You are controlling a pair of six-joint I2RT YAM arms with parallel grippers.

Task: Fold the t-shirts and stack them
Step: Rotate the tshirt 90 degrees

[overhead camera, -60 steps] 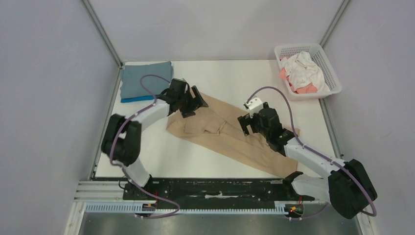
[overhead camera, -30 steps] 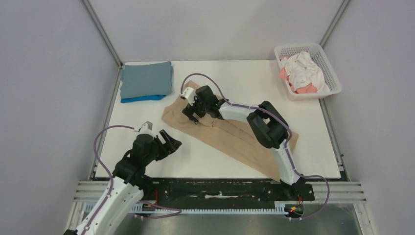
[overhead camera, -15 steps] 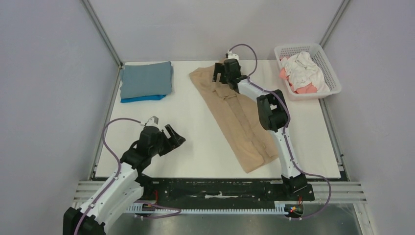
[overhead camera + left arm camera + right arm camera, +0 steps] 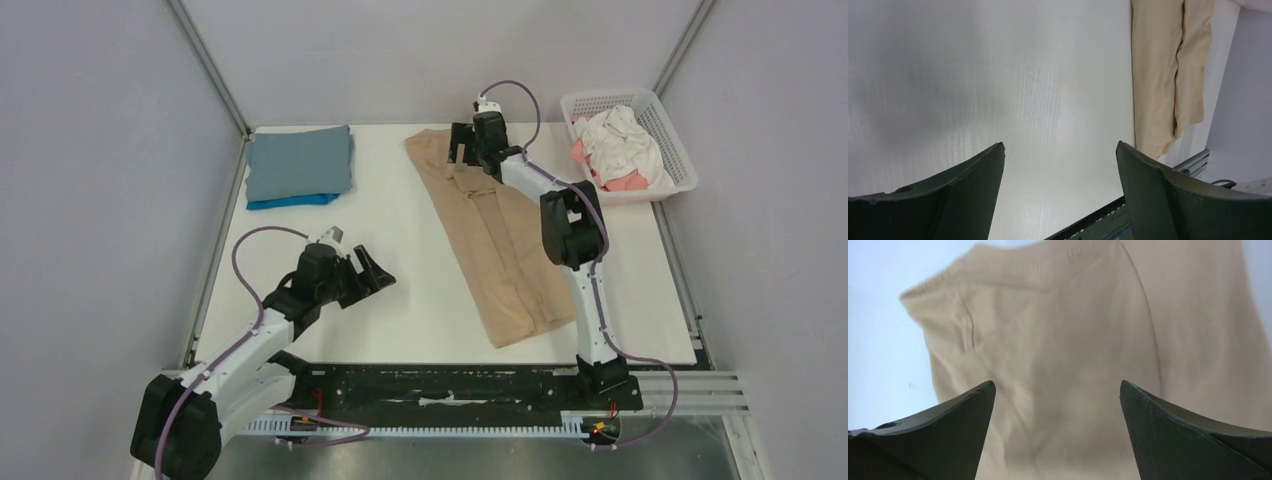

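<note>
At the far left corner of the counter (image 4: 390,175) there is a neat pile. A grey-blue shirt (image 4: 300,160) lies folded on top of a bright blue shirt (image 4: 290,202), and only an edge of the blue one peeks out. Those two look done. Nearer to the front, the left pincer (image 4: 378,275) hangs over bare counter with its two fingers spread wide. It holds nothing and it is well apart from any cloth. In the middle, a bit to the right, lies the big tan shirt (image 4: 500,250). It is folded into one long strip that runs from the back of the counter down toward the front. It looks only half folded, because it is long and not yet a small square like the ones in the pile. The right pincer (image 4: 463,155) is at the far end of that strip, by the neck. Its fingers are spread apart over the cloth and pinch nothing. I cannot tell if they touch the shirt. At the far right stands a basket (image 4: 672,135), and a white shirt (image 4: 625,140) and a coral-pink shirt (image 4: 628,183) sit crumpled inside it. I think the tan shirt needs folding short and putting on the pile, and then the basket shirts need their turn.
</note>
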